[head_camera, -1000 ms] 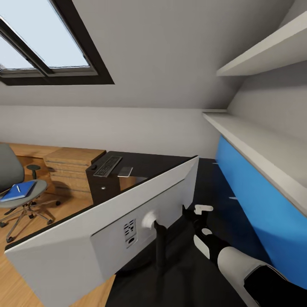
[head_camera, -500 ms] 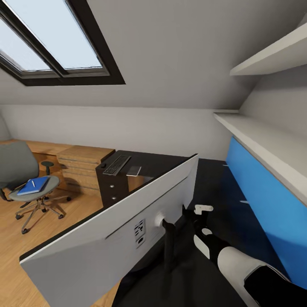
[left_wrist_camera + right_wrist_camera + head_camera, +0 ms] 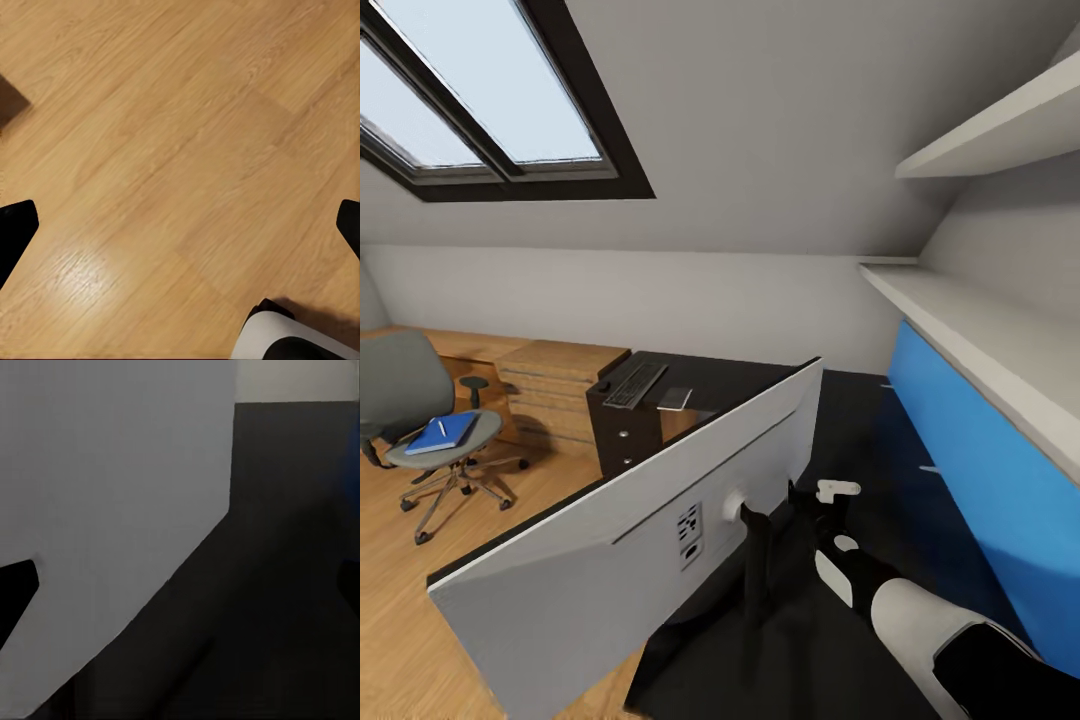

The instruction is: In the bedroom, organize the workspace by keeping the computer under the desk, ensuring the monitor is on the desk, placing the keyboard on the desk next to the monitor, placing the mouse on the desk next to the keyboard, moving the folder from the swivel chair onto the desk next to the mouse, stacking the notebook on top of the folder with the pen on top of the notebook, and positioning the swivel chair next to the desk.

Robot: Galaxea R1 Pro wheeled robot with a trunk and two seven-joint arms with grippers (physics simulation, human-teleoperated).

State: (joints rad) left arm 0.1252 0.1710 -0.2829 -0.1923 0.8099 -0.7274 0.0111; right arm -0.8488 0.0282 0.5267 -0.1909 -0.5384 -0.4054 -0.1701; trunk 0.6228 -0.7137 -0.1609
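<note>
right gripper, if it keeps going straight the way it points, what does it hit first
Most likely the monitor: its pale grey back sits just ahead of the right gripper, above the black desk. Depth is unclear.

Monitor [image 3: 640, 540] upright on desk [image 3: 860, 420]; folder [image 3: 442, 432] on swivel chair [image 3: 420, 420].

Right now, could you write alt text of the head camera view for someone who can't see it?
The grey back of a monitor fills the foreground on a black desk, the right gripper beside its stand. Farther off, a keyboard lies on the desk and a blue folder on a swivel chair.
</note>
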